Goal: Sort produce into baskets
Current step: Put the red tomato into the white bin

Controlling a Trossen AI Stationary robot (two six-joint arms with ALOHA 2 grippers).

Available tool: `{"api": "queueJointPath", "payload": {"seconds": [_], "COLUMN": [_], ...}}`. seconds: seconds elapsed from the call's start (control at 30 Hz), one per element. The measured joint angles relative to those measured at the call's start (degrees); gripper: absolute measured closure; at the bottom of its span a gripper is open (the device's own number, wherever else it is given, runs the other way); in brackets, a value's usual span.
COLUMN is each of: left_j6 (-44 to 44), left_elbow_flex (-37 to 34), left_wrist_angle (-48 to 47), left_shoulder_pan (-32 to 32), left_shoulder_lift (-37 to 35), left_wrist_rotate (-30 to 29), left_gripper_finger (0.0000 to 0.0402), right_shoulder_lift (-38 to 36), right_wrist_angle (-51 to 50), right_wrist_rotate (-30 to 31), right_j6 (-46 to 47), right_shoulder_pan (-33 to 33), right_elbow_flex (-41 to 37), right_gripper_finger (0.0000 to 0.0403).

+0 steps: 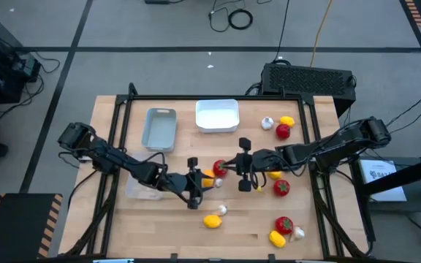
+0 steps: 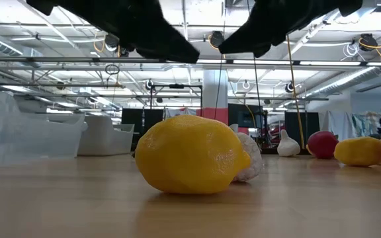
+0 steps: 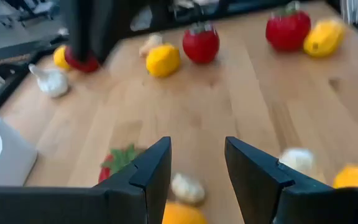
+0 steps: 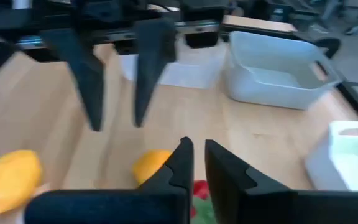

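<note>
Produce (image 1: 282, 131) lies scattered over the wooden surface (image 1: 254, 226) beside the white basket (image 1: 217, 115); grey floor and cables surround it. Left claw (image 1: 194, 183) and right claw (image 1: 244, 165) hover mid-surface, slightly parted, empty.

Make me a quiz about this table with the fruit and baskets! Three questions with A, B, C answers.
1. Where is the white basket?
A on the floor; B beside the grey basket; C on a chair.
2. How many red fruits lie on the table?
A one; B four; C nine.
3. What is inside the white basket?
A nothing; B lemons; C garlic.

Answers:
1 B: the two sit side by side on the table.
2 B: the high view shows four.
3 A: from above, its inside looks bare and white.
</note>
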Motion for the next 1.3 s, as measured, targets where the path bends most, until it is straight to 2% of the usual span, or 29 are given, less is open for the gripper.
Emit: {"api": "queueJointPath", "payload": {"seconds": [0.2, 0.33, 0.57, 0.8, 0.93, 1.07, 1.3], "left_j6": [-0.1, -0.5, -6.3, -16.3, -18.5, -18.5, -18.5], "left_elbow_flex": [0.0, 0.0, 0.0, 0.0, -0.7, -0.7, -0.7], "left_wrist_angle": [-9.9, -18.8, -33.3, -45.8, -46.2, -46.1, -45.9], "left_shoulder_pan": [0.0, -0.1, -1.4, -2.3, -3.6, -4.6, -4.6], "left_shoulder_lift": [-0.1, -2.1, -12.1, -22.9, -24.7, -23.8, -21.6], "left_wrist_rotate": [-1.2, -4.2, -11.9, -14.2, -14.3, -14.6, -14.6], "left_gripper_finger": [0.0239, 0.0218, 0.0165, 0.0137, 0.0137, 0.0137, 0.0137], "right_shoulder_lift": [0.0, 0.1, 4.0, 12.4, 15.2, 17.2, 19.3], "right_wrist_angle": [3.9, 3.7, 6.9, 16.4, 11.0, 7.3, -5.3], "right_wrist_rotate": [0.0, 0.0, 0.2, 0.1, 0.0, -0.1, -0.2], "right_j6": [0.0, 2.3, 3.9, 4.3, 5.4, 7.5, 13.6], "right_shoulder_pan": [-0.7, -1.0, -1.0, -1.9, -2.8, -3.9, -5.6], "right_elbow_flex": [0.0, 0.0, 0.0, 0.3, 2.4, 5.4, 9.5], "right_gripper_finger": [0.0302, 0.0263, 0.0186, 0.0116, 0.0092, 0.0074, 0.0054]}}
